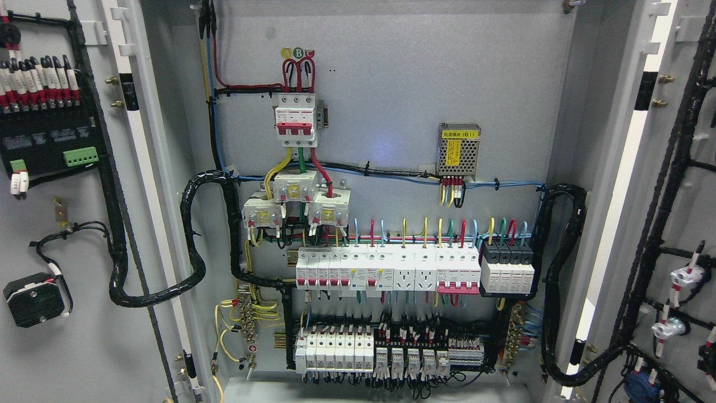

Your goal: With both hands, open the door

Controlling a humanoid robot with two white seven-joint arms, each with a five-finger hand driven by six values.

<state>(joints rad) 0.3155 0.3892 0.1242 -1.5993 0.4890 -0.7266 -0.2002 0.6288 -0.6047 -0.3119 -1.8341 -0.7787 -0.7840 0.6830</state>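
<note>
An electrical cabinet fills the head view with both doors swung wide open. The left door (pixel 84 347) shows its inner face at the picture's left, carrying a black terminal block and wiring. At the right edge stands the right door (pixel 691 212), its inner face hung with black cable looms and indicator backs. Between them the grey back panel (pixel 391 84) is fully exposed. Neither of my hands nor any arm shows in the picture.
On the panel sit a red-and-white main breaker (pixel 296 120), a perforated power supply (pixel 458 148), a row of breakers (pixel 386 270), and lower terminal strips (pixel 386 350). Thick black cable bundles (pixel 193 235) loop from panel to each door.
</note>
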